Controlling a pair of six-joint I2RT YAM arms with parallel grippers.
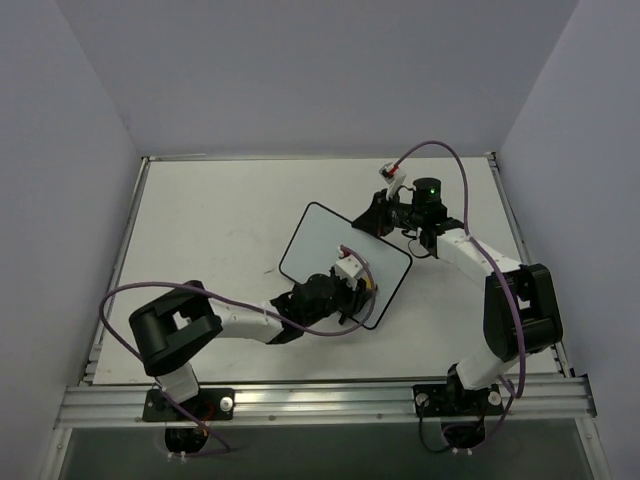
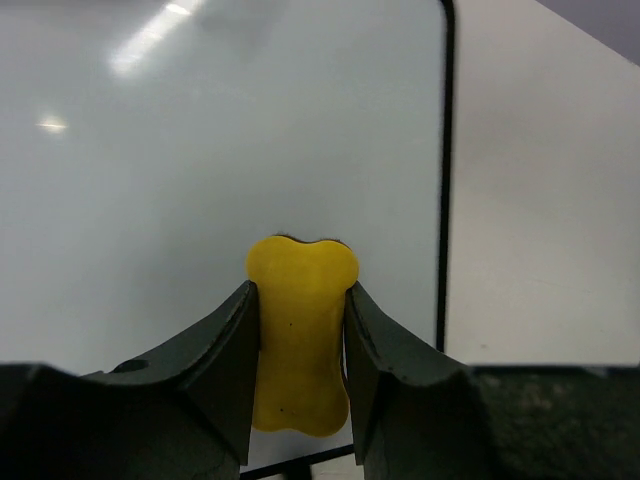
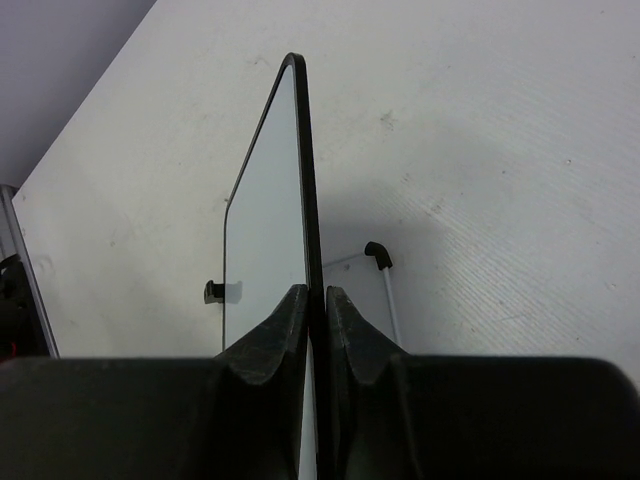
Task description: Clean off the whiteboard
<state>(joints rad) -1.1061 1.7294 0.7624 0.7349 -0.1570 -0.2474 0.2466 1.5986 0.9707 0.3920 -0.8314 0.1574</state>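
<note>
The whiteboard (image 1: 325, 245) stands tilted in the middle of the table, its glossy white face blank inside a thin black frame. My right gripper (image 1: 385, 213) is shut on the board's far right edge; in the right wrist view (image 3: 316, 300) the jaws pinch the black frame edge-on (image 3: 303, 180). My left gripper (image 1: 352, 285) is shut on the small yellow eraser block (image 2: 300, 330), which presses against the board's face (image 2: 200, 180) near its lower right corner. No writing shows on the face.
The board's black feet (image 3: 377, 254) rest on the white tabletop (image 1: 220, 220). Grey walls enclose the table on three sides. A metal rail (image 1: 320, 400) runs along the near edge by the arm bases. Purple cables loop from both arms.
</note>
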